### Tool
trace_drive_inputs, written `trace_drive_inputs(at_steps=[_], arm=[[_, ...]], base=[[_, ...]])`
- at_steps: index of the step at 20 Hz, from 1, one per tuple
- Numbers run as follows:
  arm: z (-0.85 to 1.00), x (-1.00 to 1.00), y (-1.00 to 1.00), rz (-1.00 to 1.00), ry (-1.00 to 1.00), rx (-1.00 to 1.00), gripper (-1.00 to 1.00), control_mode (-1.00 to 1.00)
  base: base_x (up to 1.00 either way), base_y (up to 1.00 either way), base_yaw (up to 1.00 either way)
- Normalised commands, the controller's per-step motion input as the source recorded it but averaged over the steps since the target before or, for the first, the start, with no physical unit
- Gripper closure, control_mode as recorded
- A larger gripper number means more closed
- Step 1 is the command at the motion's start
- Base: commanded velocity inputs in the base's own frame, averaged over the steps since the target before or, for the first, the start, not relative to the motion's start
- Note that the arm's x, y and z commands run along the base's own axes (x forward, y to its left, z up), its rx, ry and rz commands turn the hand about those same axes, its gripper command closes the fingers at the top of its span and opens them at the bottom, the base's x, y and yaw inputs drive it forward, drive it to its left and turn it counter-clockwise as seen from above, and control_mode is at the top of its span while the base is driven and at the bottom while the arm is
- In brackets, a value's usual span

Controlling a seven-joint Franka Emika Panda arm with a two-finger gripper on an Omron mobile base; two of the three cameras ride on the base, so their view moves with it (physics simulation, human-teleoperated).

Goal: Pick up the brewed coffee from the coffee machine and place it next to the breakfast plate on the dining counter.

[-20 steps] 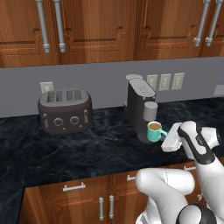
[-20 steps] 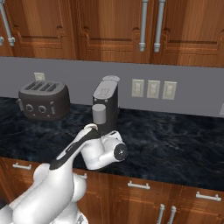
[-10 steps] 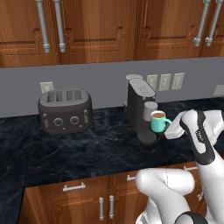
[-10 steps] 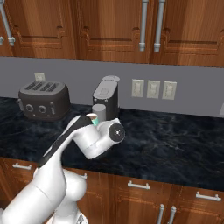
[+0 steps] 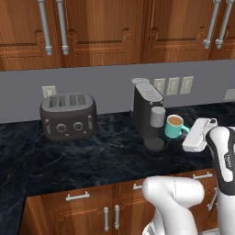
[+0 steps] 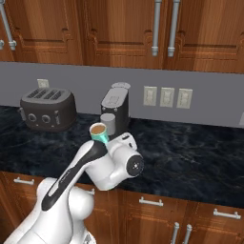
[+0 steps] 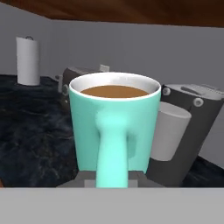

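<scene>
Mug (image 5: 174, 126) in closed claw (image 5: 187, 134), handle gripped, beside coffee machine (image 5: 148, 111)

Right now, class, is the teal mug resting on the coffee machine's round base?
No. In the left base view the teal mug hangs beside the coffee machine, above and to the side of its round base.

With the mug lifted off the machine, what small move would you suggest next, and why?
Probably a short, level pull away from the coffee machine. The end effector is shut on the teal mug at its handle, and the mug hangs upright beside the silver spout, its coffee near the rim. Keeping it level should avoid spills.
</scene>
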Motion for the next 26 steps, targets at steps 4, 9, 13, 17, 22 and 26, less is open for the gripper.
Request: trace_drive_inputs(at_steps=[4, 9, 13, 17, 22, 26], arm=[[0.0, -0.21, 0.21, 0.02, -0.02, -0.02, 1.0, -1.0], [-0.07, -0.15, 0.22, 0.01, -0.05, -0.05, 1.0, 1.0], [0.0, 0.0, 0.0, 0.0, 0.0, 0.0, 1.0, 1.0], [0.0, 0.0, 0.0, 0.0, 0.0, 0.0, 1.0, 1.0], [0.0, 0.0, 0.0, 0.0, 0.0, 0.0, 1.0, 1.0], [0.0, 0.0, 0.0, 0.0, 0.0, 0.0, 1.0, 1.0]], base=[[0.0, 0.0, 0.0], [-0.2, 0.02, 0.0], [-1.0, 0.0, -0.05], [-0.85, 0.0, -0.53], [-0.32, 0.0, -0.87], [-0.02, 0.0, -0.98]])
